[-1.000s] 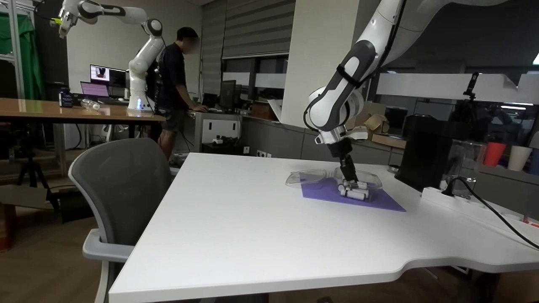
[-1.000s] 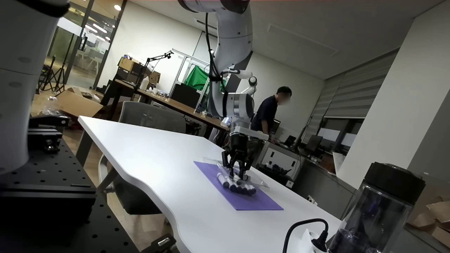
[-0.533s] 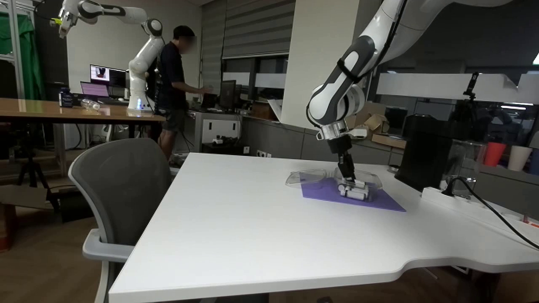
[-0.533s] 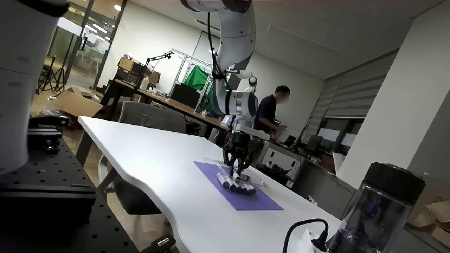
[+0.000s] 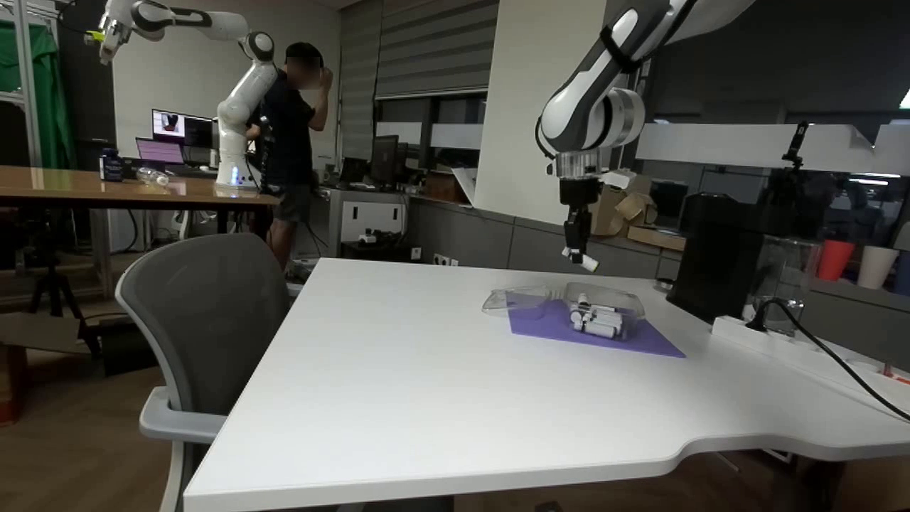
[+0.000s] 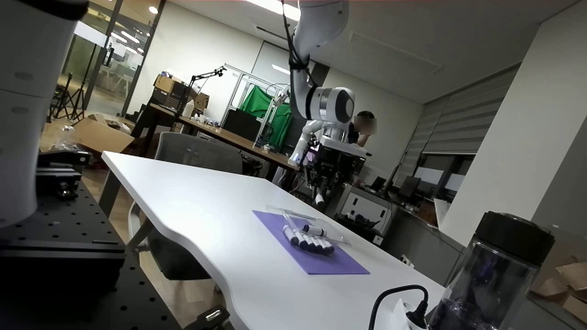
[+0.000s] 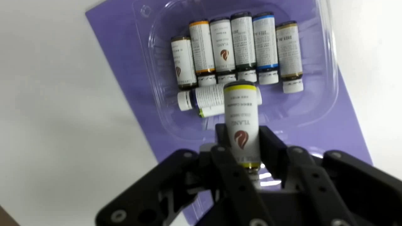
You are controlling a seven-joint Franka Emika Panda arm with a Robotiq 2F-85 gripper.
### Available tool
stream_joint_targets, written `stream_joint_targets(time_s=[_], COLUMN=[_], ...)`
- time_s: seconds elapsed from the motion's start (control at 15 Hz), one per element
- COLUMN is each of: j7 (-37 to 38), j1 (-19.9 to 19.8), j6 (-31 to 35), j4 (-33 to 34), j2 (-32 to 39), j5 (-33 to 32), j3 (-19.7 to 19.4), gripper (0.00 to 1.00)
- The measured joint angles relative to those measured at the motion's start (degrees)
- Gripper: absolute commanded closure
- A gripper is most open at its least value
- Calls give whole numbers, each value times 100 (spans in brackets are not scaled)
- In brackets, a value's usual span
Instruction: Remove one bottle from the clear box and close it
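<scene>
My gripper (image 7: 243,133) is shut on a small white-labelled bottle (image 7: 241,108) with yellow bands, holding it between its fingertips above the clear box (image 7: 330,50). The held bottle also shows below the gripper (image 5: 577,245) in an exterior view (image 5: 589,263), tilted, and in an exterior view (image 6: 319,200). The clear box stands open on the purple mat, its transparent lid (image 5: 515,300) folded out to one side. Several bottles (image 7: 245,44) lie in a row in the box, with two more (image 7: 209,95) lying crosswise beside their caps. The held bottle's cap is partly hidden by the gripper.
The purple mat (image 6: 316,266) lies on a white table (image 5: 398,398). A black-lidded clear jar (image 6: 486,275) and a white power strip (image 5: 753,340) with a black cable stand near the table's edge. A grey chair (image 5: 206,327) is beside the table.
My gripper was down at the bottles inside the box. It has now lifted up and away from the box with one bottle between its fingers. The box and lid have stayed in place.
</scene>
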Motion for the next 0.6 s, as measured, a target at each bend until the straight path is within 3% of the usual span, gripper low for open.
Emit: stream_joint_targets(time_s=[0.33, 0.6], j7=[-495, -904], j1=[-495, -655], j6=[1511, 3021], j4=[-1264, -2092], j2=[-998, -1246], j5=[1328, 2385], j3=[465, 1025], gripper=[93, 93])
